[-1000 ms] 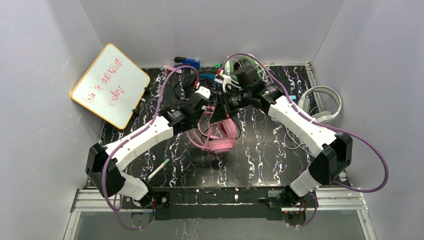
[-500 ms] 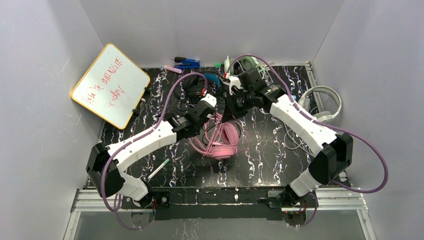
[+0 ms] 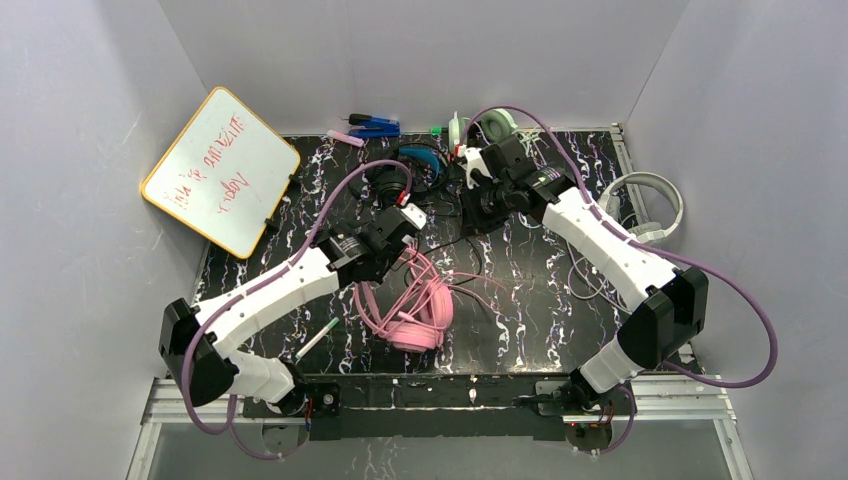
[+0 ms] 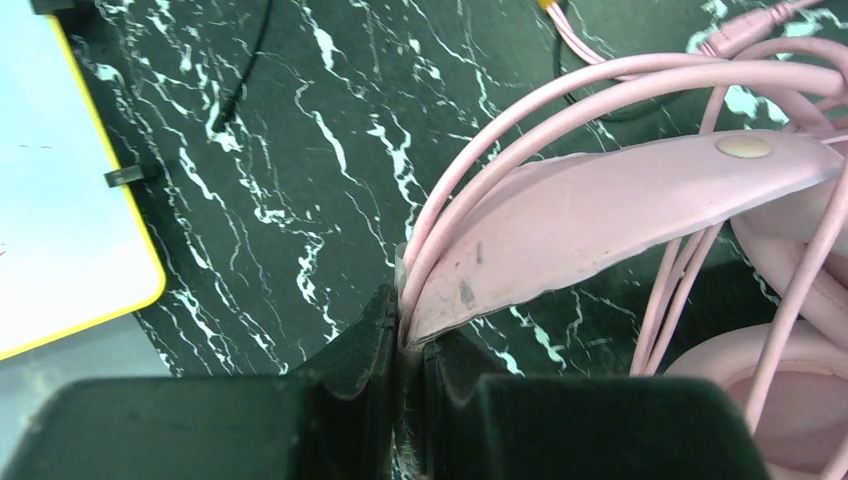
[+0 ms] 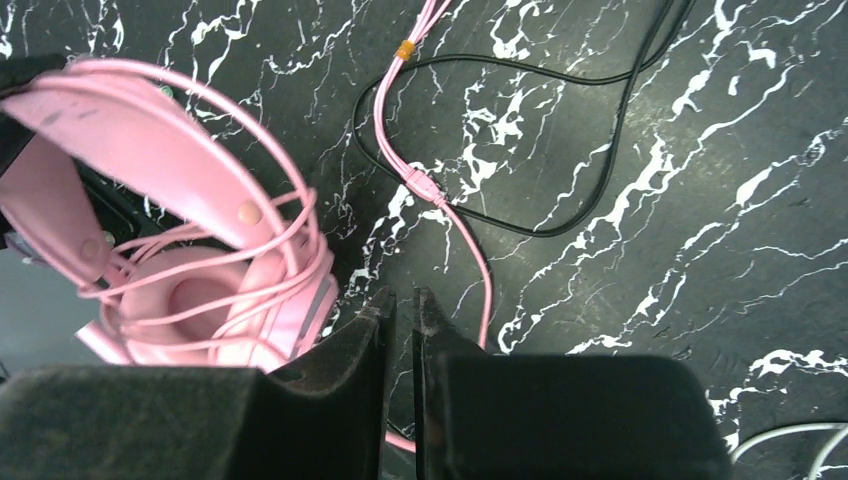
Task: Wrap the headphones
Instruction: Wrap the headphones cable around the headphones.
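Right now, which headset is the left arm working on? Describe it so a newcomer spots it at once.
On the black marble-veined table, look front-centre, where the left gripper pinches a headband. Those are the pink headphones: the only all-pink set, cord looped around them, unlike the black-and-blue headphones behind.

A smooth, faintly scuffed leather-like skin is seen on the pink padded headphones [image 4: 620, 215], and a smooth rubbery pink cord [image 5: 425, 187]. The black white-veined marble-look tabletop [image 4: 300, 150] is finished glossy, the yellow-edged whiteboard [image 4: 60, 180] slick.
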Controlling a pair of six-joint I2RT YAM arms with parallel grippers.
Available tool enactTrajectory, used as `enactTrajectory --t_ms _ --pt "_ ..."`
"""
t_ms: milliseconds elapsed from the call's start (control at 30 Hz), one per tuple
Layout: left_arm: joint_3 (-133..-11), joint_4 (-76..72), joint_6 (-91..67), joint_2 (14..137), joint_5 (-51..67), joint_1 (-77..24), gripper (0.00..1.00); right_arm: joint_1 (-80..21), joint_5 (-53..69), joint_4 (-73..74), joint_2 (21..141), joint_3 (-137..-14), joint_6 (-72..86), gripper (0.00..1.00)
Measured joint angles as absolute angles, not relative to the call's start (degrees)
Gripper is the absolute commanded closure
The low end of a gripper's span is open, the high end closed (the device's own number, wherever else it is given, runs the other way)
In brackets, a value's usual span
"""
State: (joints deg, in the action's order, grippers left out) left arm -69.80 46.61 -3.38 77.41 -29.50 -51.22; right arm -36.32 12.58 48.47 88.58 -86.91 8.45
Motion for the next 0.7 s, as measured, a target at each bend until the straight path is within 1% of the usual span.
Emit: enactTrajectory --t_ms 267,500,600,700 --pt "-70.3 49.5 -7.4 75.4 -20.8 -51.4 1.0 -36.1 10.4 46.6 88.1 -86.5 7.9 0.81" --pt "-71.0 51.3 -11.4 75.4 -9.7 -51.4 1.0 -35.8 10.6 42.9 83.4 -82.9 8.8 0.81" --pt "-71.7 51.6 -12.5 75.1 -4.3 -51.4 1.0 -35.3 10.0 42.1 81.0 -82.6 8.9 0.78" --pt "-73.8 52.1 -13.3 75.1 -1.6 -51.4 1.0 -34.7 7.8 41.3 78.1 -82.6 9.1 0.73"
